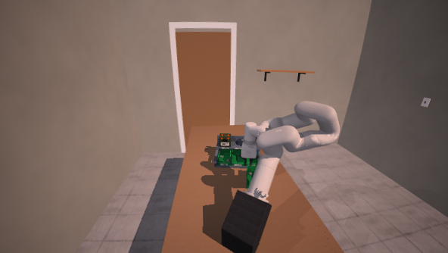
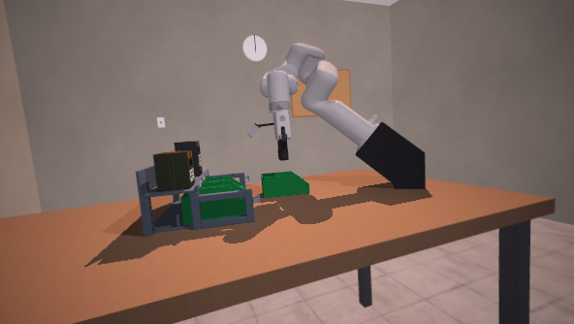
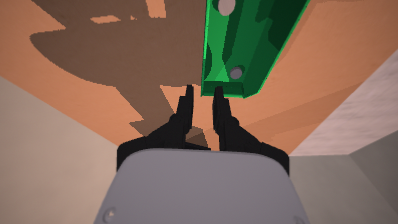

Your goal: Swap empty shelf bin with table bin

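My gripper (image 2: 283, 159) (image 3: 203, 95) points down with its fingers a little apart, open and with nothing between them. It hangs above the table bin, near one end of it in the wrist view. The table bin (image 1: 250, 177) (image 2: 285, 185) (image 3: 252, 42) is green and stands on its base in front of the shelf. A pale round part (image 3: 226, 6) and a grey part (image 3: 236, 73) show inside. The grey shelf (image 2: 220, 197) holds green bins (image 1: 224, 157) (image 2: 223, 210) in its lower row. The arm partly hides the right side of this row; which bin is empty is unclear.
A dark box with orange items (image 1: 225, 139) (image 2: 172, 171) stands on the shelf's upper board, and another dark box (image 2: 194, 154) stands beyond it. The shelf's grey side frame (image 2: 196, 213) rises beside the bins. The black arm base (image 1: 246, 220) (image 2: 395, 157) stands on the table.
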`<state>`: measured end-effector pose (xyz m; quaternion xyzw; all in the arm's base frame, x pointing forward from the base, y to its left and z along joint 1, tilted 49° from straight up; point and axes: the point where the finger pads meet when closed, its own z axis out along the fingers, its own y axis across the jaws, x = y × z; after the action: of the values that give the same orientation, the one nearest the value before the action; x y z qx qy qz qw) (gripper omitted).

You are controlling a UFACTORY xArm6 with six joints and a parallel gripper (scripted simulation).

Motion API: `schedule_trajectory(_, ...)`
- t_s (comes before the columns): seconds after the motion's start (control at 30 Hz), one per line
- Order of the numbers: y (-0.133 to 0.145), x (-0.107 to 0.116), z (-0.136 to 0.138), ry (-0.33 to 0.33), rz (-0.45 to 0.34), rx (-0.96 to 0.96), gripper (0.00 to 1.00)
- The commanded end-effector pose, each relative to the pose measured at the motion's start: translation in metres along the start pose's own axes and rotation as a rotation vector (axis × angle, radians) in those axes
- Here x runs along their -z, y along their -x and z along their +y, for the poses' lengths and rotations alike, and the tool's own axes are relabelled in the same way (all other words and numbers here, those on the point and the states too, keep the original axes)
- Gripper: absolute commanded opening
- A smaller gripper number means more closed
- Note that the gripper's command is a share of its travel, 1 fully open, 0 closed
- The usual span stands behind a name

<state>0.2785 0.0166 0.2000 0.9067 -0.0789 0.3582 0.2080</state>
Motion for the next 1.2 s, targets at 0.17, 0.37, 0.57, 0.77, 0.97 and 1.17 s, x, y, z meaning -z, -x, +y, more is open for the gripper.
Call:
schedule_trajectory(0.17, -0.002, -0.021, -0.001, -0.003, 0.001, -0.001, 0.26)
schedule_trajectory(0.37, -0.002, -0.029, 0.0, -0.003, 0.001, -0.001, 0.26)
schedule_trajectory(0.57, -0.002, -0.038, 0.0, -0.003, 0.001, -0.001, 0.26)
schedule_trajectory(0.77, -0.002, -0.044, 0.0, -0.002, 0.001, -0.001, 0.26)
schedule_trajectory(0.97, -0.002, -0.046, 0.0, -0.003, 0.001, -0.001, 0.26)
schedule_trajectory(1.17, -0.002, -0.047, 0.0, -0.003, 0.001, -0.001, 0.26)
